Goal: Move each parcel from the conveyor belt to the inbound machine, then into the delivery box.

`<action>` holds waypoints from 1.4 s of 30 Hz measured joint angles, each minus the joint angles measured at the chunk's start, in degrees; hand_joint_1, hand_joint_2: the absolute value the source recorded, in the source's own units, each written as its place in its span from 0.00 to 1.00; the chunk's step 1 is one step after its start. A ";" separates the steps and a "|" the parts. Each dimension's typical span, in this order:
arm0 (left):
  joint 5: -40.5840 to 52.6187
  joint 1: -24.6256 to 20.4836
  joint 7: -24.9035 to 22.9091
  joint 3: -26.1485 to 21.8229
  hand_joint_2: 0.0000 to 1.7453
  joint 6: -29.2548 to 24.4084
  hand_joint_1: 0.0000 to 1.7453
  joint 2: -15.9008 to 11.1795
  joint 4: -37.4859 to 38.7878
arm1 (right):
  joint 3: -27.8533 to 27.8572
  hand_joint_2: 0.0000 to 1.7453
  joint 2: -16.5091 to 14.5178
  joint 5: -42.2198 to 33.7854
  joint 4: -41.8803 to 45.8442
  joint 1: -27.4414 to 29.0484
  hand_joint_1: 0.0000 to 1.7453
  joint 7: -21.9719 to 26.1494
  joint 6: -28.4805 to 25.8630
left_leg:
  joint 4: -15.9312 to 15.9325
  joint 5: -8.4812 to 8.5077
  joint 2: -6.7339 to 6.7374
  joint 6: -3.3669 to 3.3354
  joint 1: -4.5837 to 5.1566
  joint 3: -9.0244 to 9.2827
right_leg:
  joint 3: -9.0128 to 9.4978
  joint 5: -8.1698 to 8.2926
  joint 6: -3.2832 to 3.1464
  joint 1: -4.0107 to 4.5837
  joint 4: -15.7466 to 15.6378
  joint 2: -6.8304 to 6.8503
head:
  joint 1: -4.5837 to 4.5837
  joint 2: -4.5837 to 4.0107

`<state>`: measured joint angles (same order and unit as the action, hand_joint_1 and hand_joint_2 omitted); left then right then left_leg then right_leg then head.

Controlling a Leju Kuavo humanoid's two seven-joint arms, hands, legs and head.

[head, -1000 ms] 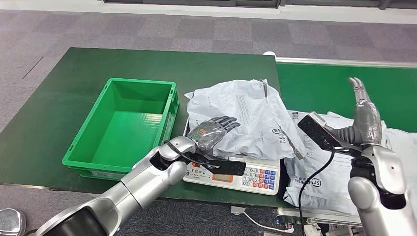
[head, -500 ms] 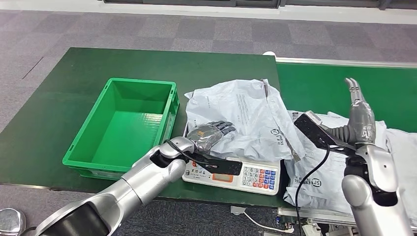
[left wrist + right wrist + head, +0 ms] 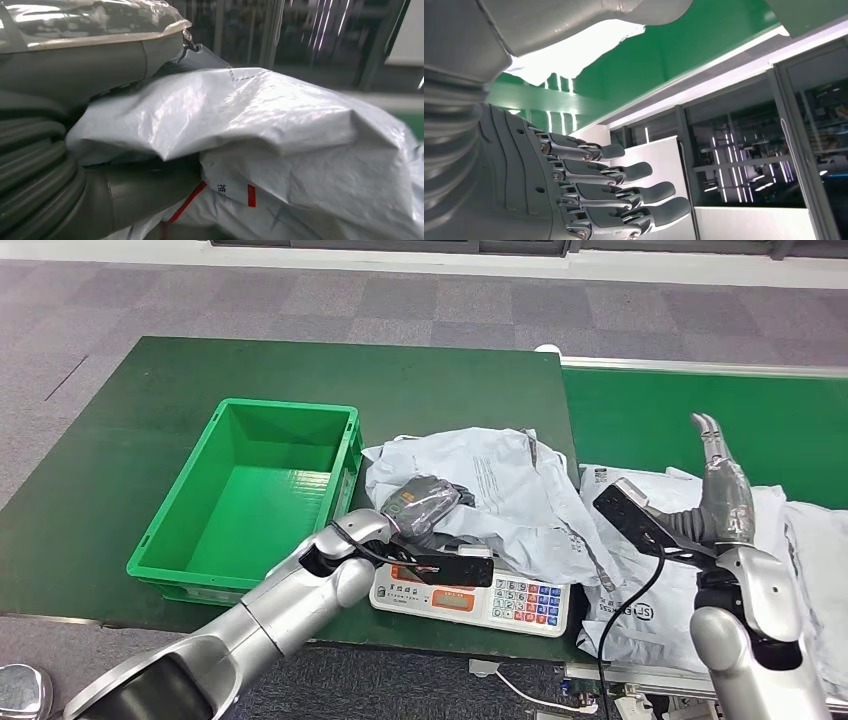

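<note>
We see the left hand (image 3: 420, 502) closed on a crumpled grey parcel (image 3: 520, 500), its fingers buried in the plastic folds above the scale (image 3: 470, 592). In the left wrist view the fingers press on top of the bunched film (image 3: 280, 110) while the thumb seems to clamp it from beneath, though the folds hide most of them. The parcel sits on the scale's platform and spills over its far and right sides. Just left of the scale stands the green box (image 3: 250, 495), on the dark green bench (image 3: 120, 420).

The right hand (image 3: 722, 485) is raised upright to the right of the scale, fingers (image 3: 624, 172) straight, slightly spread and holding nothing. Below it, right of the scale, more white parcels (image 3: 660, 590) lie overlapping on the conveyor belt (image 3: 650, 420), whose bright green surface runs on behind them. A black cable (image 3: 630, 610) loops down from the right wrist in front of these parcels.
</note>
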<state>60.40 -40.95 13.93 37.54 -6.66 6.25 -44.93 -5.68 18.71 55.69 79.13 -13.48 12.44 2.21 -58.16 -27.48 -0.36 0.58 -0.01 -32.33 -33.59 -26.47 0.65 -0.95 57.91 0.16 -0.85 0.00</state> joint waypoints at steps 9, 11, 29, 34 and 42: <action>-1.80 5.94 2.92 -2.70 1.00 -13.92 1.00 -0.47 -18.05 | 0.07 1.00 1.09 -1.37 0.98 3.10 0.00 -0.39 -0.51 | 0.00 -0.01 0.01 -0.01 0.00 -0.02 | -0.02 -0.01 0.00 0.00 0.00 0.00 | 0.00 0.00; -0.70 6.91 2.97 -3.54 1.00 -15.64 1.00 -0.72 -21.61 | 0.17 1.00 1.62 -1.80 1.37 3.96 0.00 -0.31 -0.76 | 0.00 -0.01 0.00 -0.01 0.00 -0.02 | -0.02 -0.01 0.00 0.00 0.00 0.00 | 0.00 0.00; 24.38 17.76 -7.23 -14.86 1.00 -17.85 1.00 -8.80 -37.45 | 4.93 1.00 3.45 -1.91 8.10 12.83 0.00 -0.30 -1.55 | 0.05 0.00 0.07 0.01 -0.02 0.01 | -0.03 -0.02 -0.01 0.02 0.00 -0.05 | -0.01 0.00; 27.78 20.52 -9.07 -20.33 1.00 -18.73 1.00 -12.93 -35.55 | 6.62 1.00 3.97 -2.30 9.14 14.16 0.00 -0.11 -1.21 | 0.06 0.00 0.08 0.03 -0.07 0.01 | -0.04 -0.03 -0.04 0.07 0.00 -0.08 | 0.00 0.01; 29.23 24.24 -11.29 -27.74 1.00 -18.61 1.00 -19.16 -31.83 | 8.62 1.00 4.26 -2.66 10.92 16.63 0.00 0.07 -1.18 | 0.07 -0.07 0.12 0.14 -0.12 -0.01 | -0.11 -0.07 -0.08 0.12 0.00 -0.14 | 0.00 0.00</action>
<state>89.62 -16.70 2.63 9.81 -25.27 -12.91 -76.75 2.94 22.97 53.04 90.05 3.15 12.50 1.03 -58.09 -27.54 -0.24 0.72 -0.13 -32.34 -33.70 -26.54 0.56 -0.83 57.91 0.02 -0.85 0.00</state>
